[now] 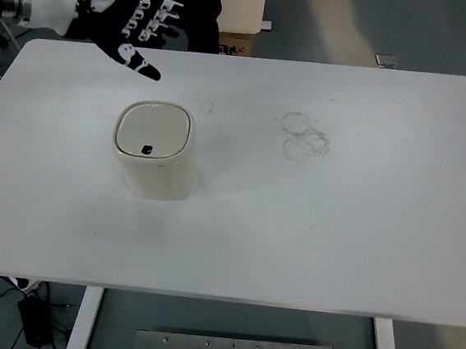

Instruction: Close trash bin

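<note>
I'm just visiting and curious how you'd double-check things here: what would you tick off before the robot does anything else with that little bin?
1. Lid down: the trash bin shows its lid lying flat and flush with the rim. Ok.
2. Bin upright on the table: ok.
3. Left hand away from the bin: it is up at the far left corner, apart from it, fingers spread, holding nothing. Ok.
4. Space around the bin: nothing stands beside it; only faint ring marks to its right. Ok.
5. Lid latched: cannot tell from above.
6. Right arm: not in view, cannot tell.
</note>
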`<action>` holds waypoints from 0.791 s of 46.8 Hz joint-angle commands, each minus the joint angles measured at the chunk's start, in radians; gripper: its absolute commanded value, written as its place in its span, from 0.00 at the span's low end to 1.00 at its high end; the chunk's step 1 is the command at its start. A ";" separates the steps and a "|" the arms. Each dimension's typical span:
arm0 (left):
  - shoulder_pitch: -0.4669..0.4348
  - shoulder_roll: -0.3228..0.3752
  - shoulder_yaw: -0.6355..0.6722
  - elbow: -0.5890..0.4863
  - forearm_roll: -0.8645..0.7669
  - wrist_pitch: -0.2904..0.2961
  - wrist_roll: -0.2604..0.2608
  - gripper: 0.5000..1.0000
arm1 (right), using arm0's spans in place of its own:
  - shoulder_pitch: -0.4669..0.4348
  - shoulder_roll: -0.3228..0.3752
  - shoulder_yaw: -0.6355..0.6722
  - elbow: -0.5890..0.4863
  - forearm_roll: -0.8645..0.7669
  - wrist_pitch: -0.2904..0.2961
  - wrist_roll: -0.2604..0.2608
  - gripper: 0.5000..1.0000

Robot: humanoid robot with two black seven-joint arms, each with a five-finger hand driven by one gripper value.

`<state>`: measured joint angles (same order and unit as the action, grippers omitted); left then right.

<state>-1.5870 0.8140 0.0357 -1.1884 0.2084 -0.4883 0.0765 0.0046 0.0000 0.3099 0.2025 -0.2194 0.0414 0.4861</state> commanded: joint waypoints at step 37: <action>0.455 -0.141 -0.500 0.481 -0.465 0.011 -0.096 1.00 | 0.000 0.000 0.000 0.000 0.000 0.000 0.000 0.98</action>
<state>-1.1653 0.6975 -0.4410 -0.7314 -0.2419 -0.4757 -0.0192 0.0041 0.0000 0.3099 0.2024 -0.2194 0.0414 0.4854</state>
